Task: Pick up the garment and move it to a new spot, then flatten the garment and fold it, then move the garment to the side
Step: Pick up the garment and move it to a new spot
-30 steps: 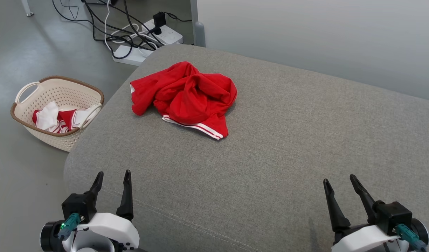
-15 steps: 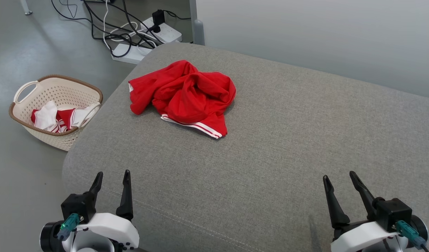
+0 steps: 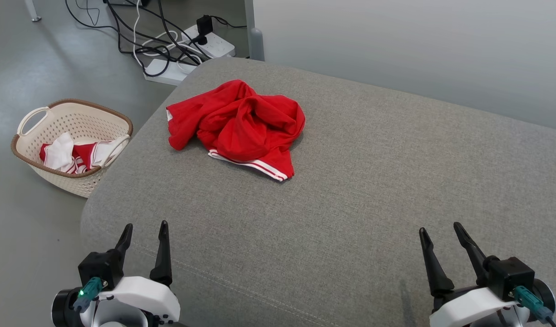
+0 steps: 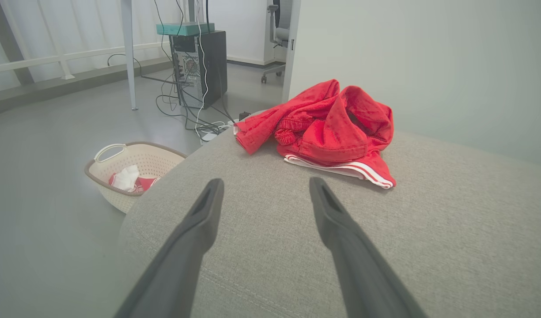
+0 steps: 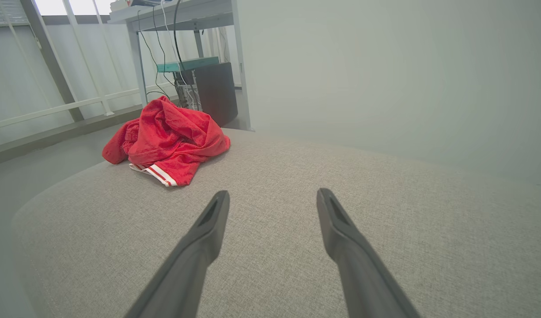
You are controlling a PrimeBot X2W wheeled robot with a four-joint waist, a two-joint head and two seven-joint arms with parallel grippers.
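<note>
Left gripper [image 3: 146, 225], right gripper [image 3: 440, 227]: both empty, fingers spread, at near edge of grey cushion [image 3: 350, 204]. Risk: garment [image 3: 241, 125] is a crumpled heap; a pinch may catch one layer only and drag it off the corner towards basket [image 3: 73, 100]. Location: garment on cushion's far-left part, well ahead of both, nearer left gripper, untouched

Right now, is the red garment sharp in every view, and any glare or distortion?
Head view: red garment sharp, light soft and even, no glare. Left wrist view: garment clear, left end effector slightly soft up close. Right wrist view: hazy, washed out, cushion bowed by the wide lens.
</note>
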